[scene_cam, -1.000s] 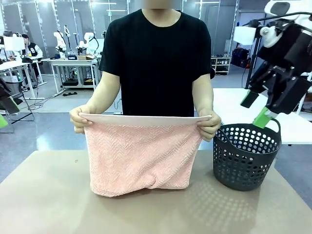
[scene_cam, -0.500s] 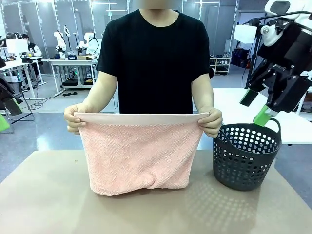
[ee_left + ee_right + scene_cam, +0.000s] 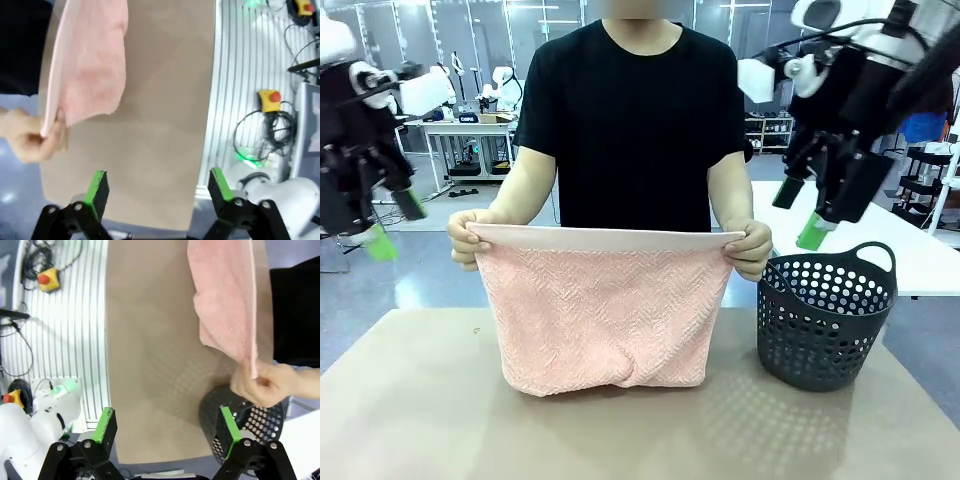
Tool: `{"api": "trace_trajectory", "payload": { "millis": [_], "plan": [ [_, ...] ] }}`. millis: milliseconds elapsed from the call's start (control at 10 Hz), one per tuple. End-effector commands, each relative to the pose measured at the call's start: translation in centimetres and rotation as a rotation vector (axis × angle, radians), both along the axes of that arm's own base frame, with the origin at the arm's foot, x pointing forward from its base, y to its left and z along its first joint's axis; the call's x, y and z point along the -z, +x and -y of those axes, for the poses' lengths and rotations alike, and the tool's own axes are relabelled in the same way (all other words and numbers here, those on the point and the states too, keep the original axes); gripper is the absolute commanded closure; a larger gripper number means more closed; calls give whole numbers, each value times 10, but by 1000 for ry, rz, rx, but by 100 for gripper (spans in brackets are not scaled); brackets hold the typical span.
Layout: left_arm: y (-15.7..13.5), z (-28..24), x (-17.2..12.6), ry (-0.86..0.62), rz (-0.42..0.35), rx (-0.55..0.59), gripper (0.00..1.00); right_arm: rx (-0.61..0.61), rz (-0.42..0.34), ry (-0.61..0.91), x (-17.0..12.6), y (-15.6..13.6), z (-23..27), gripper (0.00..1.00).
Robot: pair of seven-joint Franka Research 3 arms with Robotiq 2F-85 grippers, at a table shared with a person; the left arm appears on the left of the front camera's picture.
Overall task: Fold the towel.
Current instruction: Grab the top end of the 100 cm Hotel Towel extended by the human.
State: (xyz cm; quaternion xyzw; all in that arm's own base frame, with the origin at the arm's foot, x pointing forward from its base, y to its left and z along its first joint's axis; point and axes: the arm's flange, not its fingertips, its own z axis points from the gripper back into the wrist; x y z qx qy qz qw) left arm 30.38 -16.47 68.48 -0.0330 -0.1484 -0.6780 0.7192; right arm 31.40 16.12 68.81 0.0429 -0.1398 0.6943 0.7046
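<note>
A dark holed basket (image 3: 825, 320) stands on the table (image 3: 420, 420), on the right arm's side, just beside the towel (image 3: 605, 310) and apart from it. Of its inside, the holed far wall shows in the front view; its bottom is hidden there. In the right wrist view the basket (image 3: 212, 410) lies partly under a hand and a finger of the gripper, so what it holds cannot be told.

The person at the far side holds the towel up by its top edge, a hand (image 3: 468, 238) at one corner and the other hand (image 3: 752, 248) at the other. The smooth band runs along the top, pulled straight. The cloth hangs doubled, and its lower end touches the table.

The left gripper (image 3: 395, 225) hangs in the air, jaws wide apart and holding nothing, off to the side of the towel's top corner and well apart from it. In its wrist view the towel (image 3: 90, 65) lies ahead of the spread fingers of the left gripper (image 3: 157, 187), off to one side.

The right gripper (image 3: 800, 212) hangs above the basket, jaws wide and holding nothing, higher than the towel's near corner and clear of it. In its wrist view the towel (image 3: 225, 300) lies ahead of the right gripper (image 3: 166, 426).
</note>
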Motion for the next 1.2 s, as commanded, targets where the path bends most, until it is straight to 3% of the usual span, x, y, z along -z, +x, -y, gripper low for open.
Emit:
{"api": "trace_trajectory", "payload": {
  "millis": [0,300,700,1100],
  "plan": [
    [27,22,-16,55,69,8,0,36,34,-66,-15,21,-16,0],
    [66,56,-32,99,86,35,0,36,65,-111,-22,54,-44,0],
    [113,65,-16,89,74,33,0,26,88,-133,0,97,-80,0],
    [136,68,3,72,51,31,0,17,88,-160,21,122,-96,0]
  ]
}}
